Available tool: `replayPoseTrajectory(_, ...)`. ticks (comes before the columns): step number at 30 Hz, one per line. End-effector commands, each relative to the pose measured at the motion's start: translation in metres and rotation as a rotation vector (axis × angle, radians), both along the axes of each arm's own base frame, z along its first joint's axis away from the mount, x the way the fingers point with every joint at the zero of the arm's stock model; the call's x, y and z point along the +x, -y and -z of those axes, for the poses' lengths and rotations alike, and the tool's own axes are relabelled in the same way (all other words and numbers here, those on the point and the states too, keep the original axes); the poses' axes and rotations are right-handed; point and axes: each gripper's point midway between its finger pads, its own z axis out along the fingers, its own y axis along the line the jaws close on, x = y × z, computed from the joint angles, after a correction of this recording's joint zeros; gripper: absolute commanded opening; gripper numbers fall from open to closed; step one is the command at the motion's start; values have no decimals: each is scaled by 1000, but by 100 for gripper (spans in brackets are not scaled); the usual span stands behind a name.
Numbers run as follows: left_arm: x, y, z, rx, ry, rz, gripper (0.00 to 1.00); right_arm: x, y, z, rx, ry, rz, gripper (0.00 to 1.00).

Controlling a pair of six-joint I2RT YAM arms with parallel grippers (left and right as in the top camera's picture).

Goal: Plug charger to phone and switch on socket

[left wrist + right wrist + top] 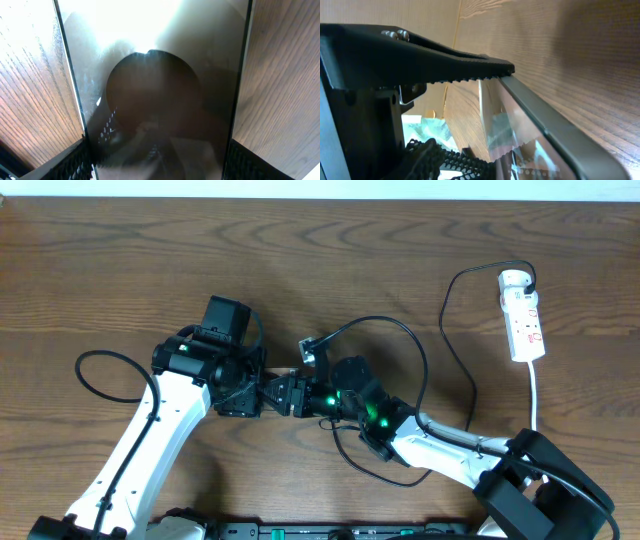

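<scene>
Here the left hand (157, 161) clamps the phone (160, 95); whether the right hand (298, 396) grips, I cannot tell.

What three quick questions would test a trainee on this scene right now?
1. True or false: the socket lies in the right half of the overhead view.
2. What fills the left wrist view? A. phone B. socket C. charger
3. Fill in: the charger cable is ___ in colour.
Key: 1 true; 2 A; 3 black.
</scene>
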Motion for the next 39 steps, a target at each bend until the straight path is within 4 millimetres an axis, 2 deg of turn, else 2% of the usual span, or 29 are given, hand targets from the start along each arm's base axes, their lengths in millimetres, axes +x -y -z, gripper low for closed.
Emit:
replayPoseTrajectory(1, 6, 6, -11, -24, 28, -2, 7, 2, -2, 0, -3, 2, 11, 52)
replayPoseTrajectory(9, 6, 6, -11, -23, 29, 4, 7, 3, -2, 1, -5, 5, 14, 45)
replayPoseTrajectory(12, 6, 6, -11, -23, 29, 4, 7, 3, -2, 1, -5, 6, 13, 34)
replayPoseTrajectory(16, 6, 6, -11, -23, 29, 4, 7, 3, -2, 1, -5, 5, 14, 29)
replayPoseTrajectory(24, 6, 6, -11, -23, 29, 4, 7, 3, -2, 1, -5, 5, 14, 11)
replayPoseTrajectory(35, 6, 6, -11, -21, 31, 11, 8, 3, -2, 1, -5, 5, 14, 6)
replayPoseTrajectory(36, 6, 6, -11, -21, 31, 11, 11, 3, -2, 1, -6, 5, 14, 5)
replayPoseTrajectory(39, 6, 6, -11, -21, 31, 11, 51, 3, -2, 1, -5, 5, 15, 4)
